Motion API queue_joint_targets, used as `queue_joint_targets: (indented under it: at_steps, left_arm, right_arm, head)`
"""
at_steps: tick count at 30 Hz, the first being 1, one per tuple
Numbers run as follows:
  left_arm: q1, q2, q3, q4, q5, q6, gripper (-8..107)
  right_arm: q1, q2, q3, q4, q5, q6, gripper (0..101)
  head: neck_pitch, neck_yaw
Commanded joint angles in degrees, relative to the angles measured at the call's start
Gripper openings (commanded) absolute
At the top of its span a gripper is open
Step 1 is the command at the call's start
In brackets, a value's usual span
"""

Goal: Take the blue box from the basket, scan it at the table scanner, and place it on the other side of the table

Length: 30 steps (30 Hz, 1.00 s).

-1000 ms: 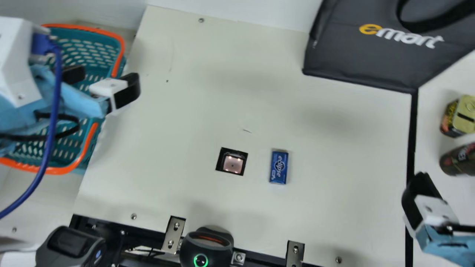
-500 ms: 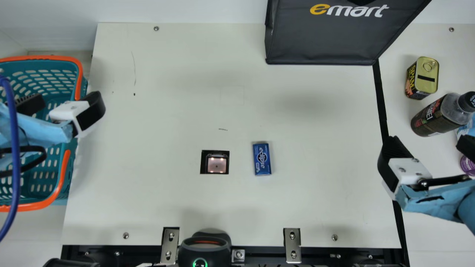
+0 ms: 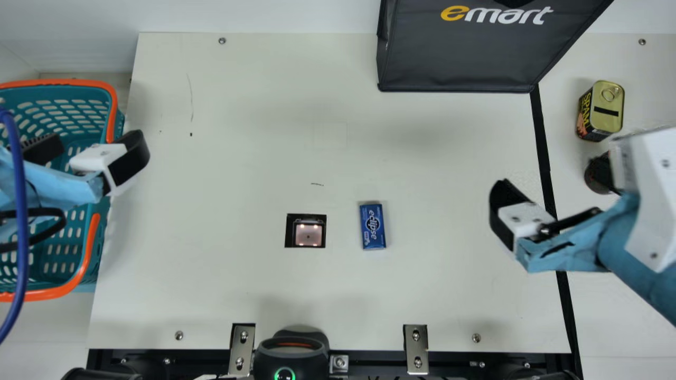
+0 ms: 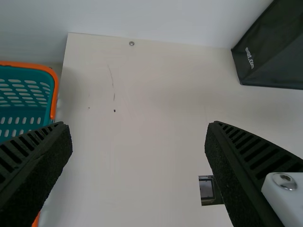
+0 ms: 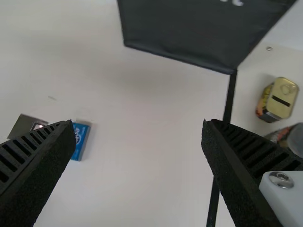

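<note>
1. Since the earlier frame, the right gripper [image 5: 137,125] had come leftward, closer to the table scanner [image 3: 305,230], while the blue box [image 3: 373,227] and the left arm had kept their places.
2. Well left of the scanner stood the basket [image 3: 112,113], with the left gripper [image 4: 138,126] over its scanner-facing side. Its jaws were spread and held nothing.
3. Just right of the scanner, apart from it, the box lay flat on the table. Its long axis ran near to far, the far end leaning a little toward the scanner's side.
4. Farther right of the scanner, beyond the box, was the right gripper, jaws wide apart and nothing between them. From those jaws the box lay leftward, so the right arm was clearly the nearer one. They seemed to be spaced side to side, so closing across the narrow width probably needed only a small turn, after more leftward travel and a descent.
5. Farthest right of the scanner, past the black line [image 3: 544,142], stood a can [image 3: 601,111]; that side was likely the goal. Whether the box had been scanned could not be told.
</note>
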Motion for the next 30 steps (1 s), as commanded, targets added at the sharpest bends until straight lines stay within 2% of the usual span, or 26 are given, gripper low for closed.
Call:
queue_joint_targets:
  at_steps: [1, 6, 11, 22, 30]
  left_arm:
    - [0.0, 0.0, 0.0, 0.0, 0.0, 0.0, 90]
    - [0.0, 0.0, 0.0, 0.0, 0.0, 0.0, 90]
    - [0.0, 0.0, 0.0, 0.0, 0.0, 0.0, 90]
    - [0.0, 0.0, 0.0, 0.0, 0.0, 0.0, 90]
    - [0.0, 0.0, 0.0, 0.0, 0.0, 0.0, 90]
  right_arm:
    - [2.0, 1.2, -0.2, 0.9, 0.4, -1.1, 95]
    - [5.2, 3.9, -0.8, 2.2, 1.0, -2.1, 95]
    - [8.7, 6.8, -1.5, 1.0, 1.8, 0.7, 95]
    - [21.8, 15.6, -1.7, -7.4, 0.7, 18.0, 95]
    - [29.3, 21.7, -0.9, -11.4, -1.2, 31.3, 95]
  head:
    - [-1.6, 0.0]
    - [-1.6, 0.0]
    - [-1.6, 0.0]
    - [-1.6, 0.0]
    - [-1.6, 0.0]
